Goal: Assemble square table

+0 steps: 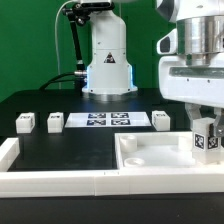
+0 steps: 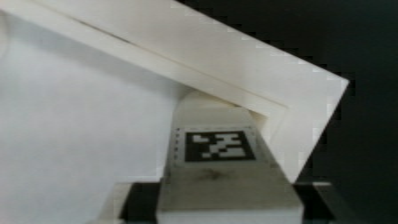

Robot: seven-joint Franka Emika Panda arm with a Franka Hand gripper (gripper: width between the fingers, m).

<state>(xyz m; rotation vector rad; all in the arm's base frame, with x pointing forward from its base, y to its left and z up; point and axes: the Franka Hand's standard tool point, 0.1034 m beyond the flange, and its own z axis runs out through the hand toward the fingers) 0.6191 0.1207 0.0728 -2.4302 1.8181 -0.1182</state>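
Note:
The square table's top panel (image 1: 160,157) lies rim-up at the exterior view's right front. My gripper (image 1: 205,122) hangs over the panel's right part, shut on a white tagged leg (image 1: 207,141) held upright with its lower end down inside the rim. In the wrist view the same leg (image 2: 217,150) stands between my dark fingers (image 2: 143,202), pointing toward a corner of the panel (image 2: 89,110), whose rim (image 2: 267,75) runs around it. Three more legs lie on the black table: two (image 1: 25,122) (image 1: 55,122) at the left and one (image 1: 162,119) further right.
The marker board (image 1: 105,121) lies flat between the loose legs. A long white L-shaped rail (image 1: 55,180) runs along the front edge and up the left side. The arm's white base (image 1: 107,60) stands at the back, with cables beside it.

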